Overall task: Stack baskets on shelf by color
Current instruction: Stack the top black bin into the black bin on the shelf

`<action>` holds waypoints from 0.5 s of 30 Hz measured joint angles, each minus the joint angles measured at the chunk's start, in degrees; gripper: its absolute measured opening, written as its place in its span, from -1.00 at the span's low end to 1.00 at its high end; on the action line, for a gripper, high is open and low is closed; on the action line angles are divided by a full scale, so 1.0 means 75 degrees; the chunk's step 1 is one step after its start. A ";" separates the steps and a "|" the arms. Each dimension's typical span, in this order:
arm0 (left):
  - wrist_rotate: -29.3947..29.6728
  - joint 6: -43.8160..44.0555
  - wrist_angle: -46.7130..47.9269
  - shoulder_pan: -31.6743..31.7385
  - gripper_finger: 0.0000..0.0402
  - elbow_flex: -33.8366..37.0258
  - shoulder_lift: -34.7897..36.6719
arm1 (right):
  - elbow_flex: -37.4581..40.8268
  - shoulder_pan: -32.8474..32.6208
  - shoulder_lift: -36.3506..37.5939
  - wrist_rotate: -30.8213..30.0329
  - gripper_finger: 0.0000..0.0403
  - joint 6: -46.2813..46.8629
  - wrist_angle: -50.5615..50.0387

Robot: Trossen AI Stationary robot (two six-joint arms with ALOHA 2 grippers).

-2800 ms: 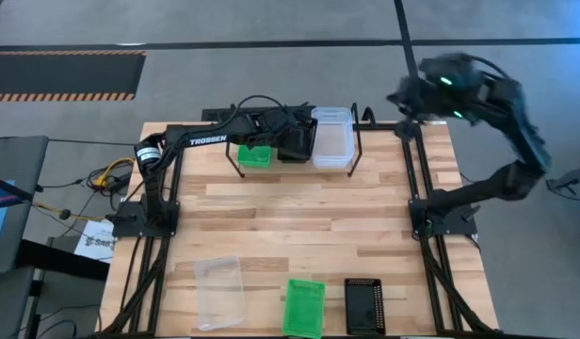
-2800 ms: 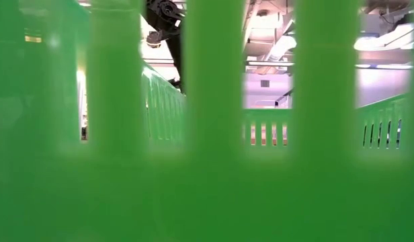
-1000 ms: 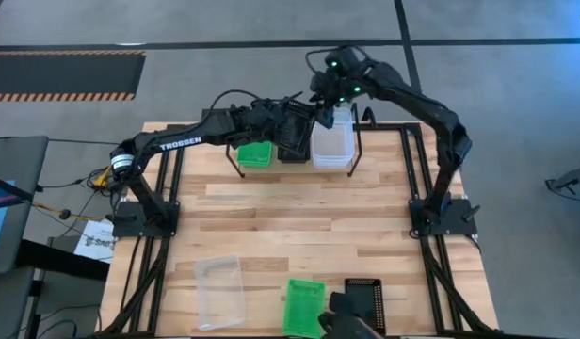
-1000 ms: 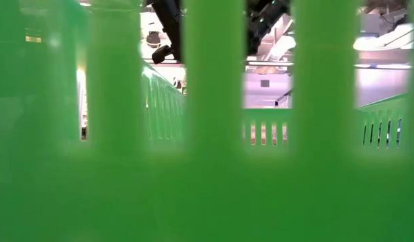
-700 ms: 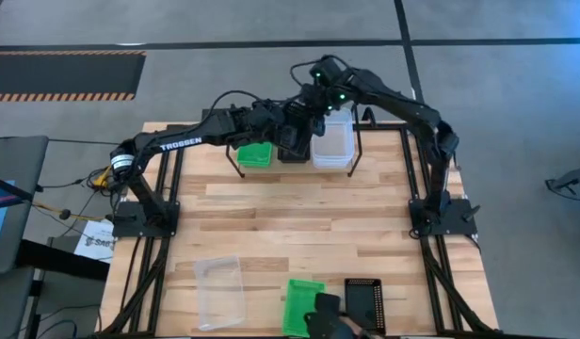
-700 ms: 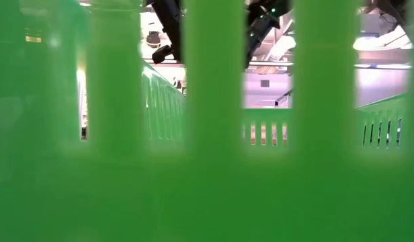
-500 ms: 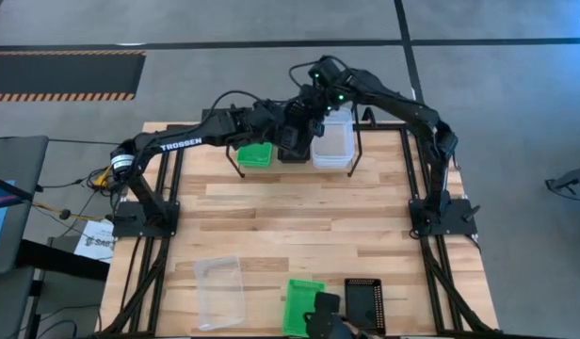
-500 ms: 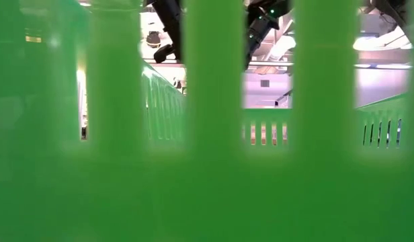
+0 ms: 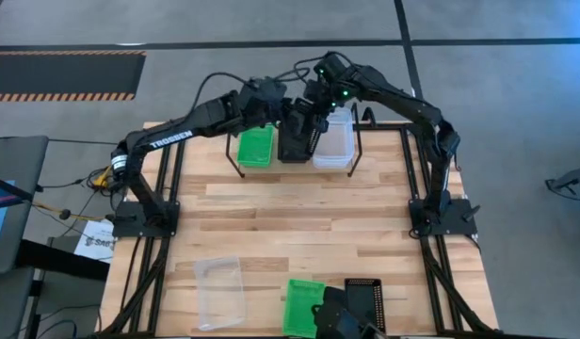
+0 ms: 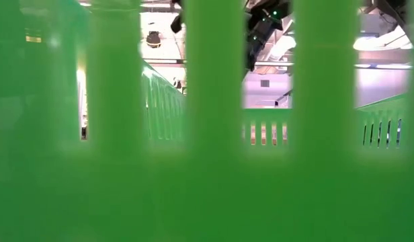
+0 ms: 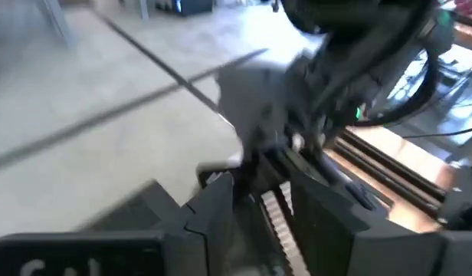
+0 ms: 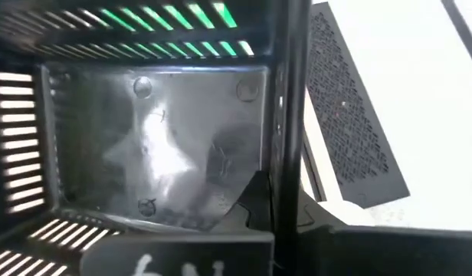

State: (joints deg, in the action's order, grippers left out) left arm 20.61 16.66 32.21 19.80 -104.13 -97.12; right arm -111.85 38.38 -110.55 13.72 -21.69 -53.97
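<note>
At the far edge of the wooden table (image 9: 299,217), high view, the shelf (image 9: 358,141) carries three baskets side by side: a green basket (image 9: 255,147) at one end, a black basket (image 9: 295,143) in the middle and a clear basket (image 9: 333,141) at the other end. Both arms reach over this rack. The right gripper (image 9: 317,121) holds the rim of another black basket, tilted above the black one on the shelf; in the right wrist view its fingers are closed on the held basket's thin wall (image 12: 288,115), with the basket's glossy floor and slotted sides to one side of that wall and a perforated black panel (image 12: 351,123) on the other. The left gripper (image 9: 286,108) sits above the far end of the black basket; its wrist view is motion-blurred, the two dark fingers (image 11: 221,211) appear apart with nothing clearly between them, and whether they touch the basket cannot be told. Three more baskets lie along the near edge of the table: a clear tray (image 9: 219,292), a green tray (image 9: 303,306) and a black mesh tray (image 9: 365,303). In the low view, the slotted wall of a green basket (image 10: 207,168) fills almost the whole picture.
</note>
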 joint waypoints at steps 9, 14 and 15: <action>0.1249 -0.0625 0.2771 -0.0464 -0.31 -0.1862 0.0020 | -0.0894 0.0109 -0.0180 0.0083 -0.99 -0.1383 -0.0757; 0.1092 -0.0129 0.4060 -0.0856 -0.31 -0.2342 0.0023 | -0.2170 0.0321 -0.0741 0.0472 -1.00 -0.1774 -0.1384; 0.1086 -0.0124 0.4166 -0.0941 -0.31 -0.2341 0.0018 | -0.2466 0.0364 -0.0908 0.0571 -1.00 -0.1788 -0.1515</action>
State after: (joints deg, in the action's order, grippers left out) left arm 28.75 15.73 63.46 12.74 -121.68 -96.98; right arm -130.35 41.10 -117.36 18.00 -35.10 -65.33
